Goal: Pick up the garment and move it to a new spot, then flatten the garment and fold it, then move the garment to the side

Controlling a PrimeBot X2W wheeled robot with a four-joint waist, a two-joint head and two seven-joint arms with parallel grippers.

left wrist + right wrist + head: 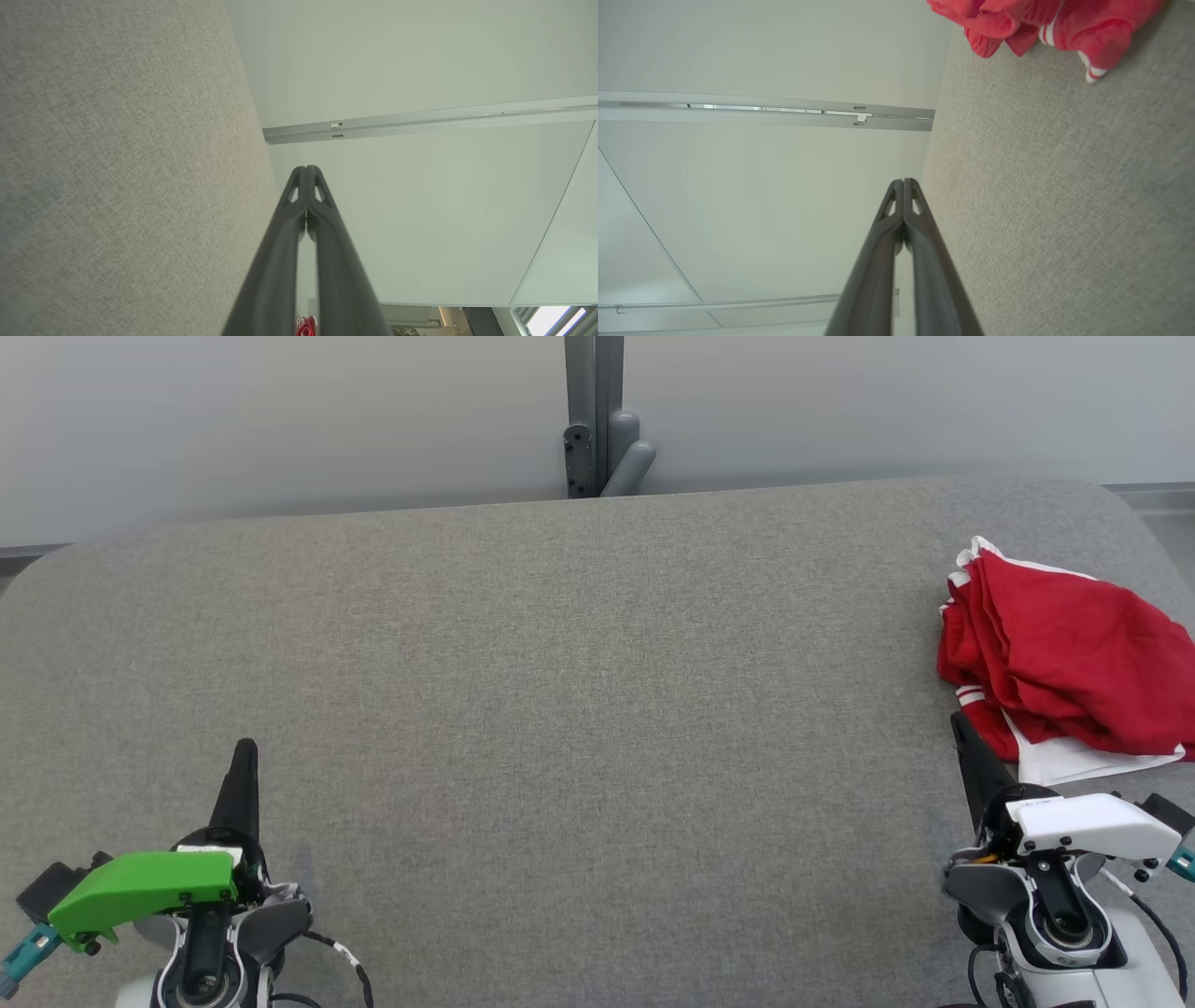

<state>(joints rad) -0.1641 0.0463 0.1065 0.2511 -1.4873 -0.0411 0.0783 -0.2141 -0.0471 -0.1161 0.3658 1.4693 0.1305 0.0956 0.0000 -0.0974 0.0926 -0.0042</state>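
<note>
Behind, pale wall [280,411]; grey fabric table [560,663] bears red garment [1064,653].

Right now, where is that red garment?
In the head view the garment lies folded at the right edge of the grey table, just ahead of the shut right pincer.

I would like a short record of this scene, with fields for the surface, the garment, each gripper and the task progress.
surface: grey fabric-covered table
garment: red with white trim, a folded stack at the table's right side
left gripper: shut, holding nothing, over the near left of the table
right gripper: shut, holding nothing, beside the garment's near edge, apart from it in the right wrist view
task progress: garment folded and at the side
</note>
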